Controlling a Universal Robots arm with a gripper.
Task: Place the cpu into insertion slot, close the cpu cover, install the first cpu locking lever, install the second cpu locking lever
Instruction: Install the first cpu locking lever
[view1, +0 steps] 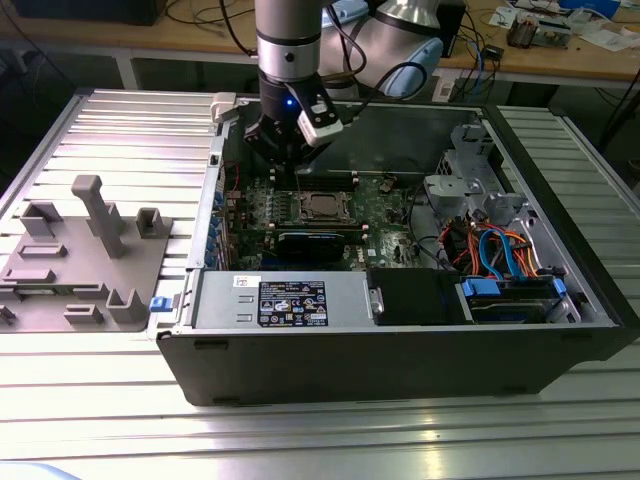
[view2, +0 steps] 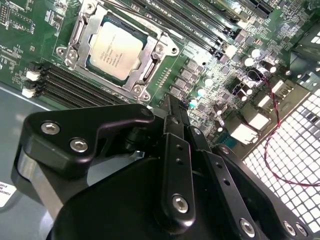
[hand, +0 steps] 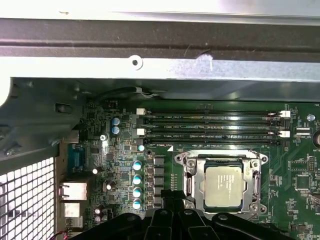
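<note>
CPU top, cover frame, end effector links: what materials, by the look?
cpu: bare metal lid, satin silver-grey, soft sheen.
cpu cover: stamped sheet metal, likely steel, bright silvery with sharp glints.
end effector: matte black, screw-fastened links; anodised metal or plastic, cannot tell.

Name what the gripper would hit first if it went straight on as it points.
Probably the board right beside the cover, not the cpu; depth is unclear.

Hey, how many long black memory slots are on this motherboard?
8. Four memory slots lie side by side between the insertion slot and the metal case wall in the first wrist view; the rest are hidden behind the gripper.
</note>
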